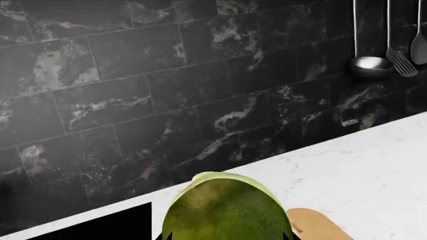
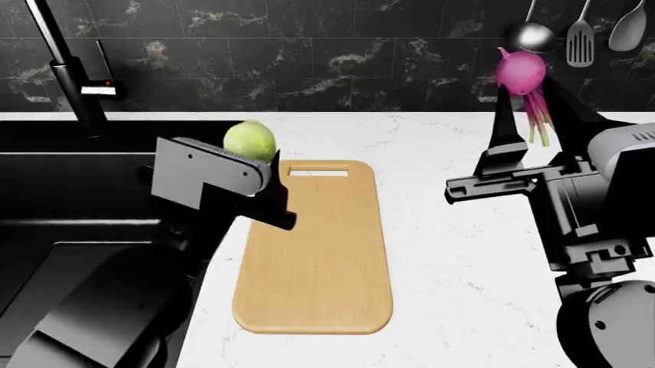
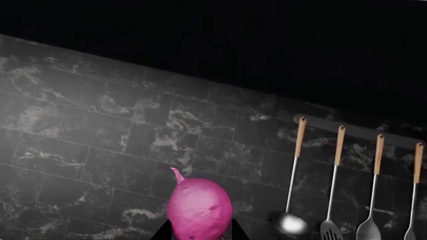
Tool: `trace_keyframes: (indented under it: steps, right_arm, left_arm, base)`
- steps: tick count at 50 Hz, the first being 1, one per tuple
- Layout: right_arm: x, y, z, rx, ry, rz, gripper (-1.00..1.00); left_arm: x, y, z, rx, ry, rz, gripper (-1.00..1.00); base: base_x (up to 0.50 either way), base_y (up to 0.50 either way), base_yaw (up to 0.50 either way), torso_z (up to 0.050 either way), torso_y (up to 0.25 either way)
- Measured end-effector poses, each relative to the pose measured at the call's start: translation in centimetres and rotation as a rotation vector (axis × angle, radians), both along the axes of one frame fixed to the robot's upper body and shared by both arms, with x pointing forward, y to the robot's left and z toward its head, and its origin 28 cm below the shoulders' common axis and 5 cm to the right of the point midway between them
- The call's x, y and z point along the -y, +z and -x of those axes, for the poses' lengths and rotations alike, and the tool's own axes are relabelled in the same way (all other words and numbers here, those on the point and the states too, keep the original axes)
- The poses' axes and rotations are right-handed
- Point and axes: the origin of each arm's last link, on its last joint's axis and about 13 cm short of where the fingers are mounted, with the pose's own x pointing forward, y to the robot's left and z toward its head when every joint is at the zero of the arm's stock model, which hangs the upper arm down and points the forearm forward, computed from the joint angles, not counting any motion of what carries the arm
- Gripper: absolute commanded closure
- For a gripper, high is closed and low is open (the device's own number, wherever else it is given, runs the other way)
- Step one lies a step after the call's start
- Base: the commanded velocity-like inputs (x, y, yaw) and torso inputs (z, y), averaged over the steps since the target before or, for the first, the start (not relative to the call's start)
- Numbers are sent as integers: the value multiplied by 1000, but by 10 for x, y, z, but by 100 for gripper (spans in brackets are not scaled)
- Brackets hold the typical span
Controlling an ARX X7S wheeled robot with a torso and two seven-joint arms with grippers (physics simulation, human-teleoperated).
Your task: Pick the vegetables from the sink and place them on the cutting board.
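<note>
Bare cutting board [image 2: 317, 261], faucet [image 2: 64, 65] far-left

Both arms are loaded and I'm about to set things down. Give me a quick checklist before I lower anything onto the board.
1. Left gripper shut on the yellow-green ball: ok.
2. Right gripper shut on the magenta radish: ok.
3. Cutting board surface bare: ok.
4. Ball over the board: not ok; it sits by the handle-slot end, near the sink edge.
5. Radish over the board: not ok; it is above the counter.
6. Grip firmness: cannot tell.
</note>
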Motion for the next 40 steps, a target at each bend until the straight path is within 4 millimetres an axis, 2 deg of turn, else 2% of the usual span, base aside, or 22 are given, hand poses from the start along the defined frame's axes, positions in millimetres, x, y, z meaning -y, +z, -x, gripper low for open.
trace_keyframes:
  steps: [29, 40]
  right_arm:
    - [1, -1, -2, -17, 0, -15, 100]
    - [2, -4, -4, -29, -1, -25, 100]
  left_arm:
    - [4, -18, -22, -208, -85, 103, 100]
    - [7, -22, -26, -220, -92, 83, 100]
  base:
    - [0, 0, 0, 0, 0]
    - [29, 0, -9, 0, 0]
